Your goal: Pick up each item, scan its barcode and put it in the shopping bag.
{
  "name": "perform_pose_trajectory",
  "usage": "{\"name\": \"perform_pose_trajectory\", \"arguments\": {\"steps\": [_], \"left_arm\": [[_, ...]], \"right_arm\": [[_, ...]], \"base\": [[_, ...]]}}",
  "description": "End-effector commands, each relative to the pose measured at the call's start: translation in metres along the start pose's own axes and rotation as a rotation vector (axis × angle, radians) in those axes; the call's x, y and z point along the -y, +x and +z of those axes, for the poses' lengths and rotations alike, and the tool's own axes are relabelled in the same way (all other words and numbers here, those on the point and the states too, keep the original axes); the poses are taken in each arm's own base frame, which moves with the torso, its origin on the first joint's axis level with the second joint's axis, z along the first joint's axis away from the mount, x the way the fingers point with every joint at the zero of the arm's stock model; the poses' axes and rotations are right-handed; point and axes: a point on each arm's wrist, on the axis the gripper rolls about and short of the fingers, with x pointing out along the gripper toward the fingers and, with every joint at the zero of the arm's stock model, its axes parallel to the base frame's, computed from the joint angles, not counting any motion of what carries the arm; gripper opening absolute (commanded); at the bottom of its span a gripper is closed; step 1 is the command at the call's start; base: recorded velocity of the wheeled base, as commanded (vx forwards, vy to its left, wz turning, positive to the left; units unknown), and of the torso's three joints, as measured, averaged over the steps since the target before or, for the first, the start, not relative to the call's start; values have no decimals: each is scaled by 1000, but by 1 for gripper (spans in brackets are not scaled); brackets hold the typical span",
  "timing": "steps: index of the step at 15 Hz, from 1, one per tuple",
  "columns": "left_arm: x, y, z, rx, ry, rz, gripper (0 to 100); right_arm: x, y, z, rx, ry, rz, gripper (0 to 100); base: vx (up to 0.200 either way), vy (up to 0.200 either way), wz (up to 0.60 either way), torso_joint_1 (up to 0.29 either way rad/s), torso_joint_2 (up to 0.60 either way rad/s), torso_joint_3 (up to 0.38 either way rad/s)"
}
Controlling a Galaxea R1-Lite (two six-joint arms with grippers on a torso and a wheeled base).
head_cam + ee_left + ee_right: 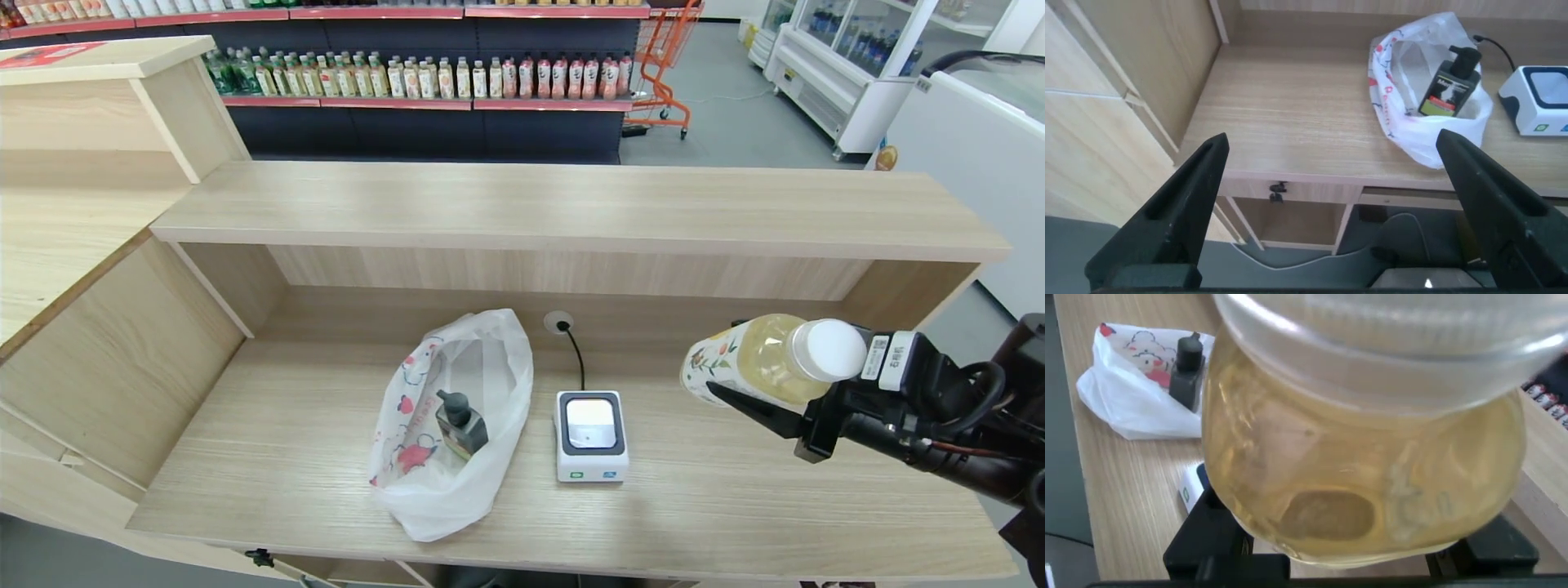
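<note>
Right of the scanner [591,425], the right gripper [729,382] clamps a full drink bottle [759,355] on its side above the counter — probably heavy and slippery, best gripped mid-body — while the left gripper [1331,143] gapes empty.

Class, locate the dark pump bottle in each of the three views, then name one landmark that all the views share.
Head view: the pump bottle is inside the shopping bag, left of the scanner.
Left wrist view: the pump bottle is in the bag's open mouth, with the scanner beside the bag.
Right wrist view: the pump bottle is in the bag, beyond the held drink bottle.
Shared landmark: the white shopping bag with red prints.
</note>
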Motion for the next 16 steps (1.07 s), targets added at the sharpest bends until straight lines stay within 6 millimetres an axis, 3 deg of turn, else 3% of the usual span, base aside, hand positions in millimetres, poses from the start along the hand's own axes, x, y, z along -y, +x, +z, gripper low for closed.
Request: {"name": "perform_pose_trajectory", "arguments": {"steps": [1, 2, 4, 8, 12, 16], "left_arm": [[0, 0, 0, 0, 0, 0, 100], [0, 0, 0, 0, 0, 0, 100], [0, 0, 0, 0, 0, 0, 100], [0, 0, 0, 0, -1, 0, 100], [0, 0, 0, 0, -1, 0, 100], [0, 0, 0, 0, 0, 2, 100]], "right_arm": [[-2, 6, -10, -8, 10, 7, 0], [-2, 6, -10, -8, 10, 7, 0], [-3, 16, -33, 7, 16, 36, 0], [-12, 18, -72, -61, 144, 86, 0], [-16, 11, -94, -72, 195, 144, 0], [2, 15, -122, -6, 80, 176, 0]], "base": [[0, 200, 0, -2, -7, 7], [0, 200, 0, 2, -2, 2], [0, 200, 0, 5, -2, 0], [0, 0, 0, 0, 0, 0], [0, 0, 0, 0, 0, 0], [0, 0, 0, 0, 0, 0]]}}
